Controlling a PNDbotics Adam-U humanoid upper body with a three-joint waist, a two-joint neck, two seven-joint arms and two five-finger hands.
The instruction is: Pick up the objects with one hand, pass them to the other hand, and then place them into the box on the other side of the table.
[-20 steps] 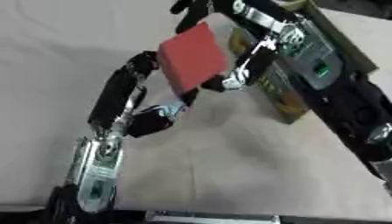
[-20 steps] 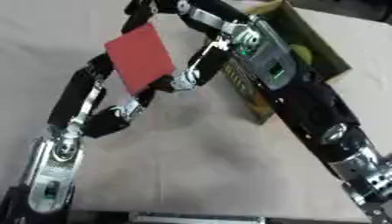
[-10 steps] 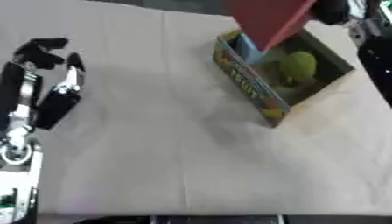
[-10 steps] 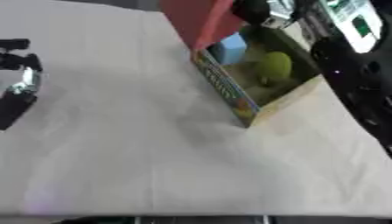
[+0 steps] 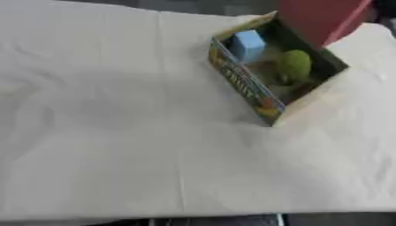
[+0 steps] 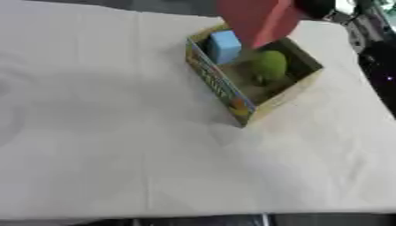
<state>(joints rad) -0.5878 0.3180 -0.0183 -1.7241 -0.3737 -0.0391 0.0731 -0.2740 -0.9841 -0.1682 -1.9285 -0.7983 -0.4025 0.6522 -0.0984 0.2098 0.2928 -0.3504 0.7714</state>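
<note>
Red block hung over the far corner of the box, held up at the top edge of both views. Right hand showed only as a dark shape touching the block's upper right side; couldn't tell how its fingers sat or whether they were pinching the block. Right arm ran down the right edge of the right eye view, black with silver parts. Left hand wasn't in either view.

Block's lower edge overlapped the box's open top, just above the blue cube and the green round object. Couldn't tell if the block touched the box rim or sat clear above it.

Box sat on the right half of the table, turned diagonally, printed long side facing near-left. Blue cube was in the far-left corner inside, green object in the middle, just beside it; some smaller brownish bits lay lower in the box, too blurred to make out.

White tablecloth covered the table, lightly creased on the left.
</note>
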